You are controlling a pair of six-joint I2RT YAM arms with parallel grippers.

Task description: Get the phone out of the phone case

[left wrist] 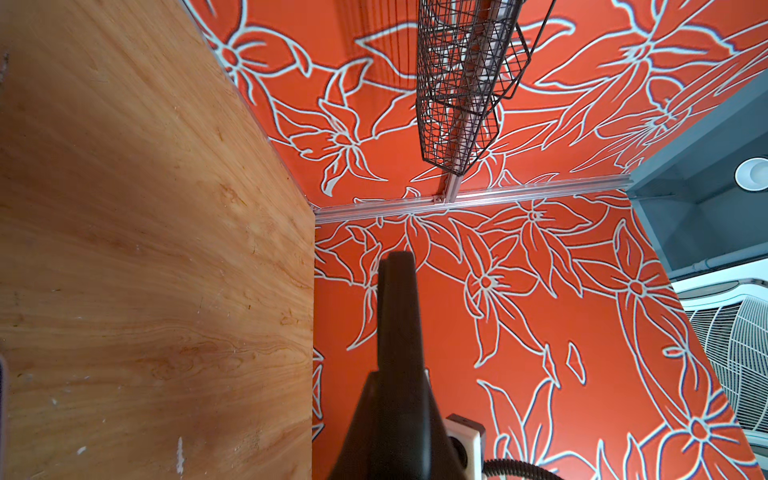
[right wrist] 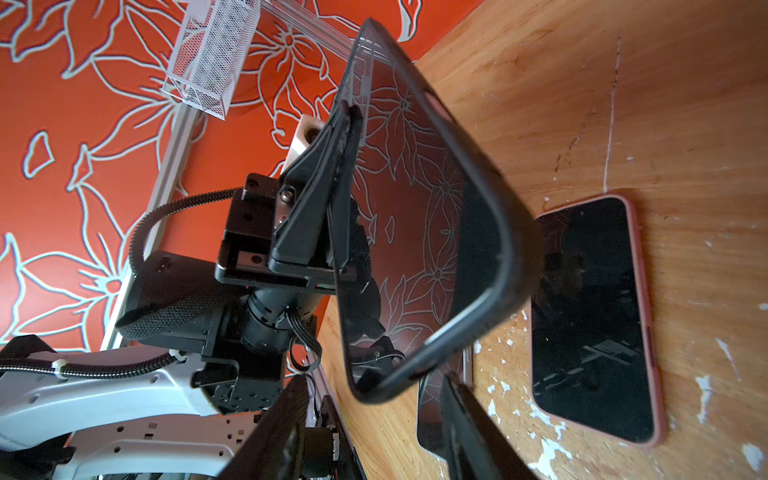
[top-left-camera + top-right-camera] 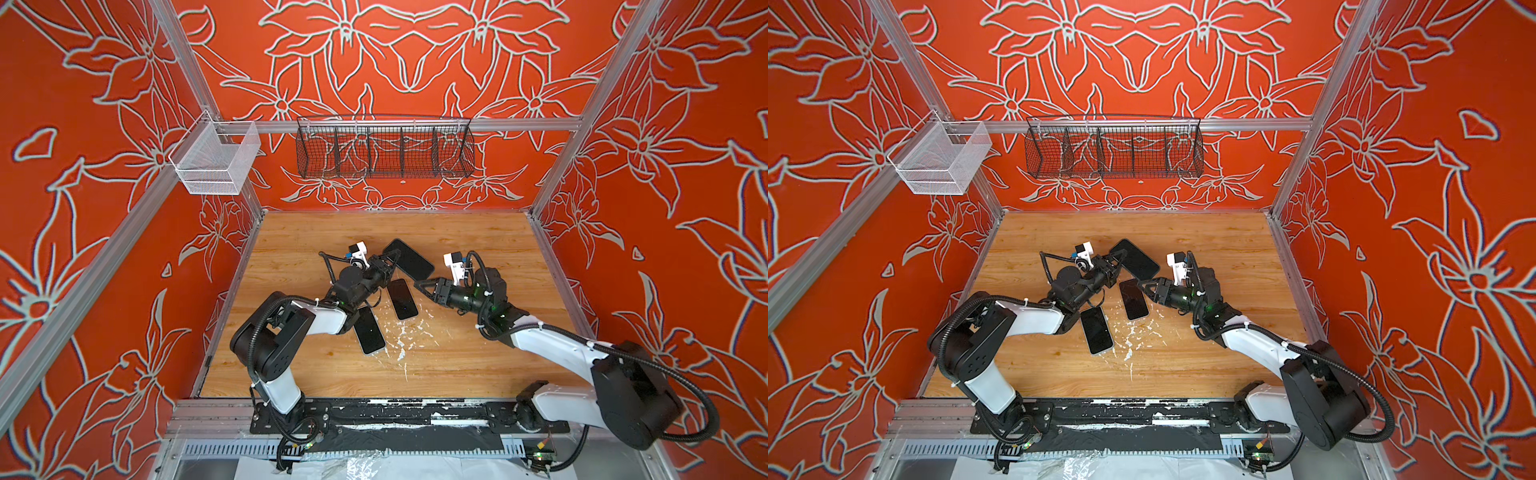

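Note:
A phone in a black phone case (image 3: 409,259) (image 2: 415,208) hangs tilted above the wooden table (image 3: 457,249), its glossy screen mirroring the wall pattern. My left gripper (image 3: 394,261) (image 1: 397,259) is shut on one long edge of the case; its fingers (image 2: 345,137) pinch the rim. My right gripper (image 3: 419,284) (image 2: 376,380) sits at the case's lower corner, jaws apart. One of its fingers (image 2: 457,411) stands on either side of the corner, without clear contact.
Two more phones lie face up on the table: one in a pink case (image 3: 402,299) (image 2: 594,316), one with a pale rim (image 3: 369,330). White flecks (image 3: 401,340) mark the wood. A black wire basket (image 3: 384,151) and a white mesh basket (image 3: 216,160) hang on the walls.

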